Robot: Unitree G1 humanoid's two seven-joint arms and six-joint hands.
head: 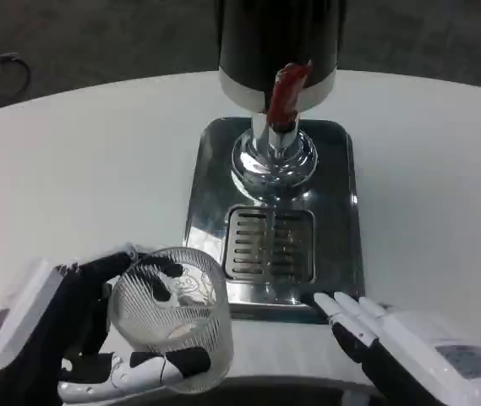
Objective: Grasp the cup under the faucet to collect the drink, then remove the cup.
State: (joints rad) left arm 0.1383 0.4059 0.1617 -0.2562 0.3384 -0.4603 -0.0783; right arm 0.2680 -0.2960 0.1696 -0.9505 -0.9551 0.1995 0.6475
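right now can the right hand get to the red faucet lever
Probably yes. The right hand is open at the tray's front corner, and nothing stands between it and the red lever; the left hand holds the cup.

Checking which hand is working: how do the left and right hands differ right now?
The left hand grips the ribbed glass cup, fingers wrapped around it; the right hand holds nothing, fingers extended flat. The left sits clear of the dispenser's metal base; the right's fingertips reach its front edge. Both have white backs.
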